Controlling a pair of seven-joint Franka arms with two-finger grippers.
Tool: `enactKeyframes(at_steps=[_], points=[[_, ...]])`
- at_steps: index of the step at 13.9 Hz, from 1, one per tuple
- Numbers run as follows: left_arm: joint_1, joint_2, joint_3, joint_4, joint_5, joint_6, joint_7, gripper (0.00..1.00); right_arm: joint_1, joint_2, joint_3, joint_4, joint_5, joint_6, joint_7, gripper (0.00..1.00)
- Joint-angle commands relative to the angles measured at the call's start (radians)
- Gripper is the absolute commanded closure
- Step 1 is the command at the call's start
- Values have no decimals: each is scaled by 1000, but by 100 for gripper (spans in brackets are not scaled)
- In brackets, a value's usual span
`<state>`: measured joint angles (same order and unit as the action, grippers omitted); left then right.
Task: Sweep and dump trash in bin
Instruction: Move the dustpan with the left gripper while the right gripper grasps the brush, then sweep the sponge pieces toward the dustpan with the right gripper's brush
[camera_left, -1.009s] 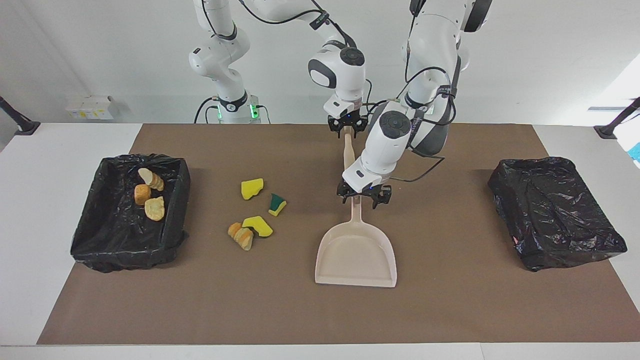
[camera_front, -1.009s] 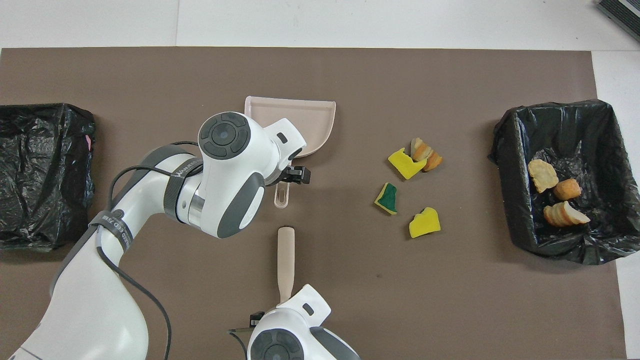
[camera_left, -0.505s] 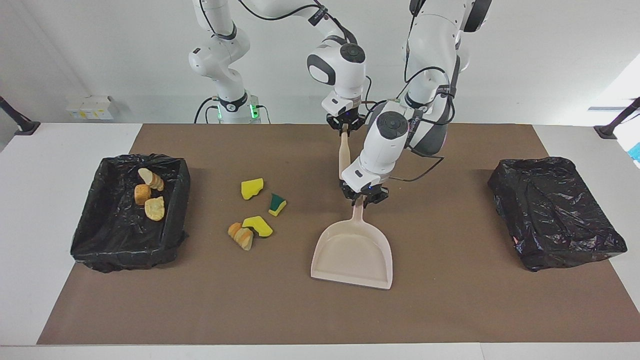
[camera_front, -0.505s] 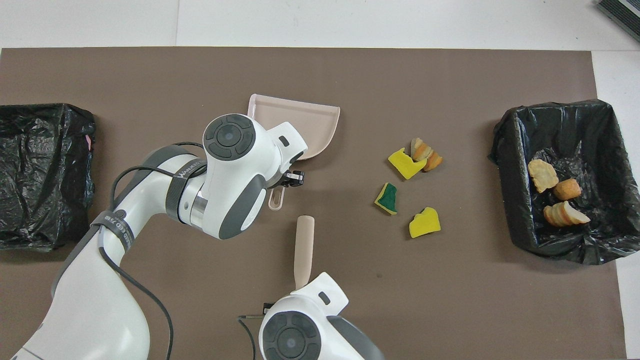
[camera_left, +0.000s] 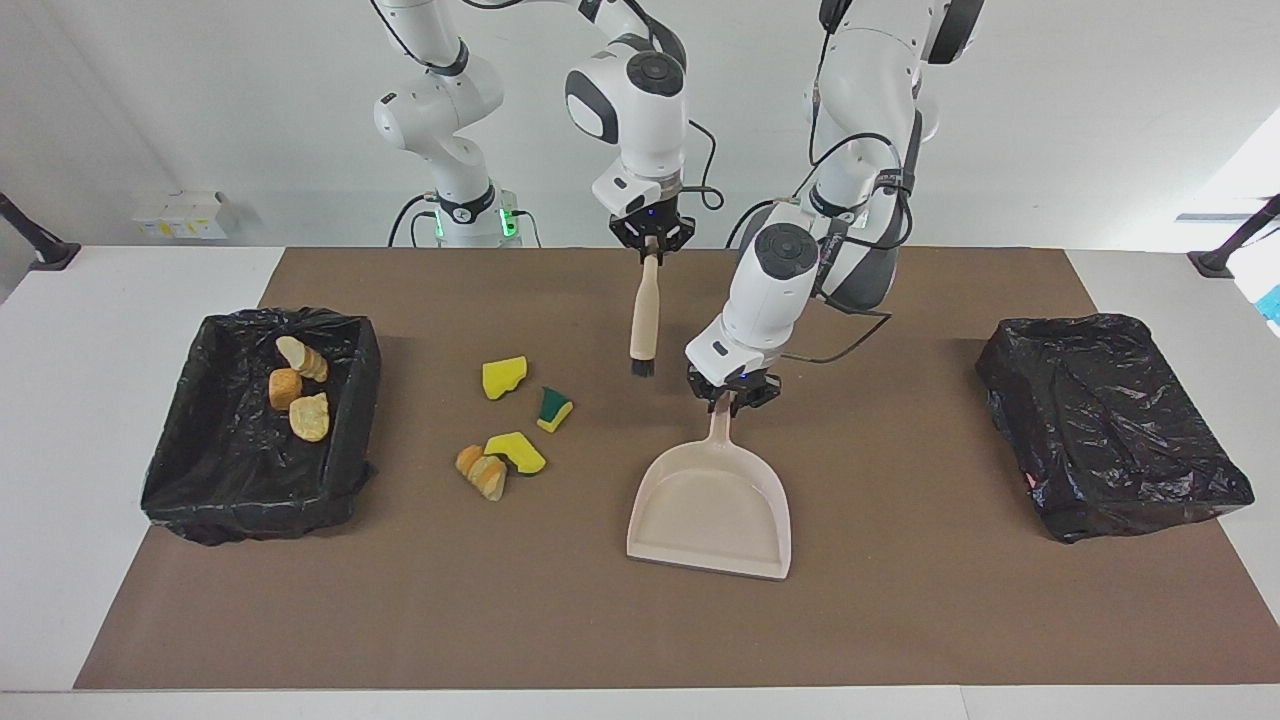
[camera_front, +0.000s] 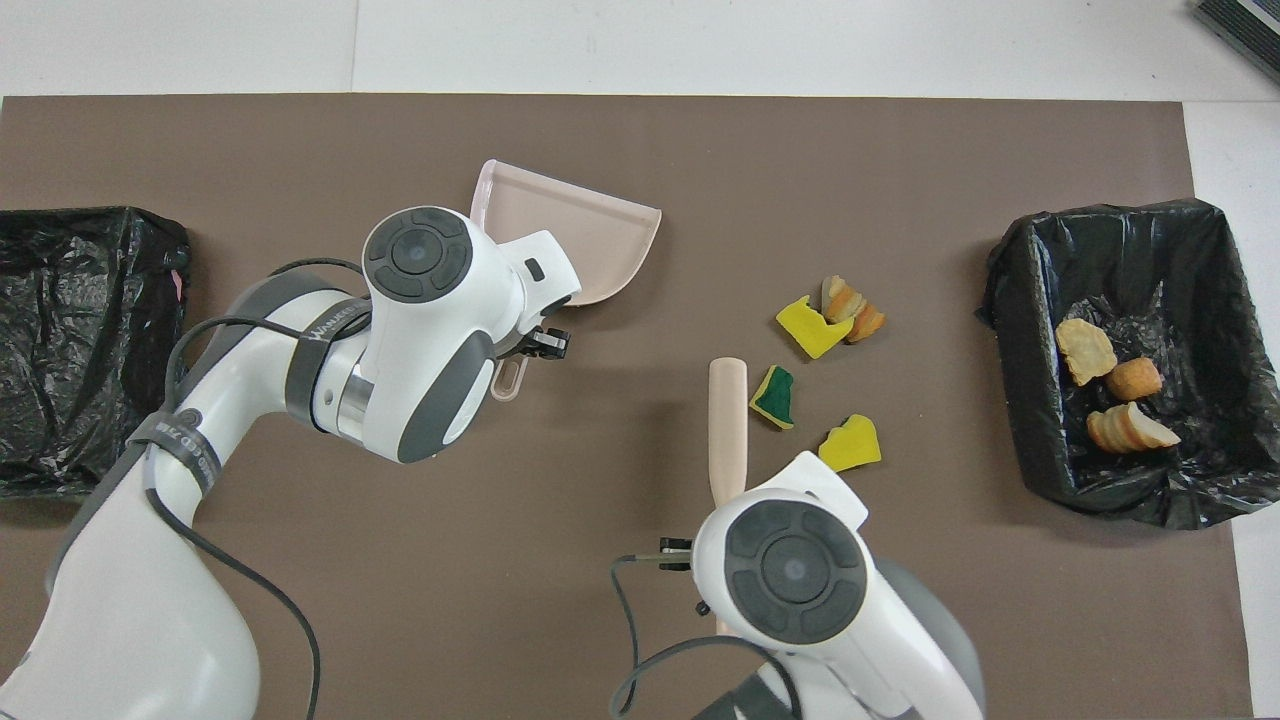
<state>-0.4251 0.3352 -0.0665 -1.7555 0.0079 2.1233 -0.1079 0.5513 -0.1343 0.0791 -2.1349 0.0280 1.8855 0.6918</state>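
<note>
Loose trash lies on the brown mat: a yellow sponge piece (camera_left: 503, 376) (camera_front: 850, 444), a green-backed piece (camera_left: 554, 408) (camera_front: 774, 396), another yellow piece (camera_left: 516, 451) (camera_front: 812, 328) and a bread lump (camera_left: 483, 473) (camera_front: 852, 305). My right gripper (camera_left: 650, 235) is shut on the handle of the beige brush (camera_left: 645, 315) (camera_front: 727, 420), which hangs bristles down between the scraps and the dustpan. My left gripper (camera_left: 733, 393) (camera_front: 530, 345) is shut on the handle of the beige dustpan (camera_left: 712, 505) (camera_front: 590, 240), whose mouth points away from the robots. The black-lined bin (camera_left: 200, 470) (camera_front: 1010, 290) holds three bread pieces (camera_left: 300, 385).
A second black-bagged bin (camera_left: 1105, 420) (camera_front: 85, 340) sits at the left arm's end of the table. The mat (camera_left: 500, 600) covers most of the table, with white tabletop (camera_left: 60, 400) around it.
The left gripper closed on the dustpan handle and turned the pan slightly. The right gripper lifted the brush off the mat and carried it toward the scraps.
</note>
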Motion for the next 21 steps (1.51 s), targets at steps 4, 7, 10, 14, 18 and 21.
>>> enactKeyframes(at_steps=[4,7,10,14,18,21], points=[[86,-117,7,-4,80,-196,422,100,-269,-28,10,-17,-33,-13,-323,100],[140,-169,7,-15,80,-311,661,100,-453,-22,13,-71,-42,99,-593,100],[163,-192,7,-50,81,-355,848,100,-533,57,13,-114,-46,266,-721,100],[148,-268,5,-206,80,-203,907,100,-512,160,18,-112,-80,354,-769,100],[128,-286,4,-257,80,-175,918,100,-394,173,18,-112,-76,299,-681,100],[128,-298,2,-280,80,-177,939,100,-279,189,19,-102,-28,290,-537,100]])
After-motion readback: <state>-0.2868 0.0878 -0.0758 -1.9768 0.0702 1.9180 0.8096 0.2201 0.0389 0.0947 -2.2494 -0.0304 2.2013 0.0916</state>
